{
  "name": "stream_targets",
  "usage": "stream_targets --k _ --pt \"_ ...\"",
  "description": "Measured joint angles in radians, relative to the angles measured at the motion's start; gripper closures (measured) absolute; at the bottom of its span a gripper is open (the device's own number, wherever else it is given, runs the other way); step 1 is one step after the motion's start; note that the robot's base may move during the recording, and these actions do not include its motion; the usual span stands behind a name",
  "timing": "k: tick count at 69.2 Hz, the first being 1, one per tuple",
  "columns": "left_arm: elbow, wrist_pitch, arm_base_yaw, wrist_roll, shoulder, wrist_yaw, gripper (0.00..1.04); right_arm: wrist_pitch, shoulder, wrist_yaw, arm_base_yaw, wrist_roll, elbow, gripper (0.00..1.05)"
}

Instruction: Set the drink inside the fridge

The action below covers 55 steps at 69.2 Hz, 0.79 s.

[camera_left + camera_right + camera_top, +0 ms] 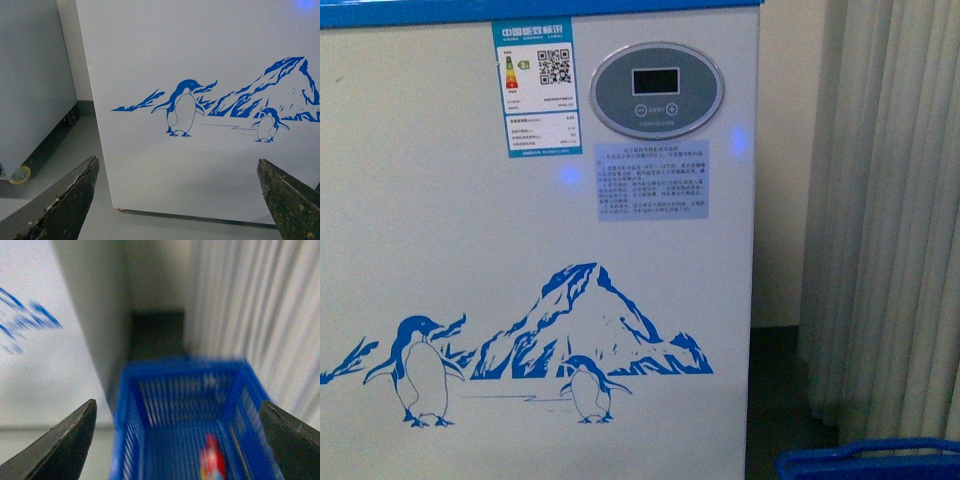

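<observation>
Right of the penguin-painted fridge (pixel 520 250), poised with the right gripper (pixel 177 404) spread wide and empty above the blue basket (pixel 180 365) holding the drink (pixel 212 462), blurred, long axis seemingly pointing away from the wrist; left gripper (pixel 177 161) equally agape, facing the fridge front, farther off.

Red drink (pixel 212 463) in blue basket (pixel 176 366) near white fridge (pixel 520 230)

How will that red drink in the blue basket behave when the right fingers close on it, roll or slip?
The drink looks small and narrow, so it is likely light and apt to roll or skid if nudged. The slotted walls of the basket should stop it going far. The view is blurred, so treat this as tentative.
</observation>
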Motion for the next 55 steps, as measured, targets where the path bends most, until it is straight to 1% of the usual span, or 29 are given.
stream_targets --k 1,2,4,7,11,13,14,17,19,24,29,35,47,55 --pt "0.000 0.000 0.000 0.000 0.000 0.000 0.08 0.016 0.032 -0.005 -0.018 -0.003 0.000 0.08" --pt "0.000 0.000 0.000 0.000 0.000 0.000 0.08 0.057 0.098 -0.029 -0.055 -0.021 0.000 0.08" --pt "0.000 0.000 0.000 0.000 0.000 0.000 0.08 0.106 0.168 -0.044 -0.090 -0.034 0.001 0.08" --pt "0.000 0.000 0.000 0.000 0.000 0.000 0.08 0.251 0.346 -0.057 -0.164 -0.091 0.007 0.08" --pt "0.000 0.000 0.000 0.000 0.000 0.000 0.08 0.435 0.572 -0.074 -0.229 -0.143 0.032 0.08" --pt "0.000 0.000 0.000 0.000 0.000 0.000 0.08 0.521 0.688 -0.089 -0.249 -0.163 0.053 0.08" --pt "0.000 0.000 0.000 0.000 0.000 0.000 0.08 0.603 0.798 -0.094 -0.261 -0.187 0.076 0.08" --pt "0.000 0.000 0.000 0.000 0.000 0.000 0.08 0.780 1.063 -0.100 -0.275 -0.229 0.135 0.08" --pt "0.000 0.000 0.000 0.000 0.000 0.000 0.08 0.847 1.164 -0.109 -0.279 -0.240 0.156 0.08" --pt "0.000 0.000 0.000 0.000 0.000 0.000 0.08 0.961 1.381 -0.126 -0.281 -0.240 0.215 0.08" --pt "0.000 0.000 0.000 0.000 0.000 0.000 0.08 1.027 1.570 -0.124 -0.278 -0.239 0.282 0.08" --pt "0.000 0.000 0.000 0.000 0.000 0.000 0.08 1.061 1.774 -0.126 -0.264 -0.220 0.371 0.08" --pt "0.000 0.000 0.000 0.000 0.000 0.000 0.08 1.058 2.041 -0.128 -0.225 -0.178 0.540 0.08" --pt "0.000 0.000 0.000 0.000 0.000 0.000 0.08 0.998 2.232 -0.115 -0.208 -0.150 0.724 0.08"
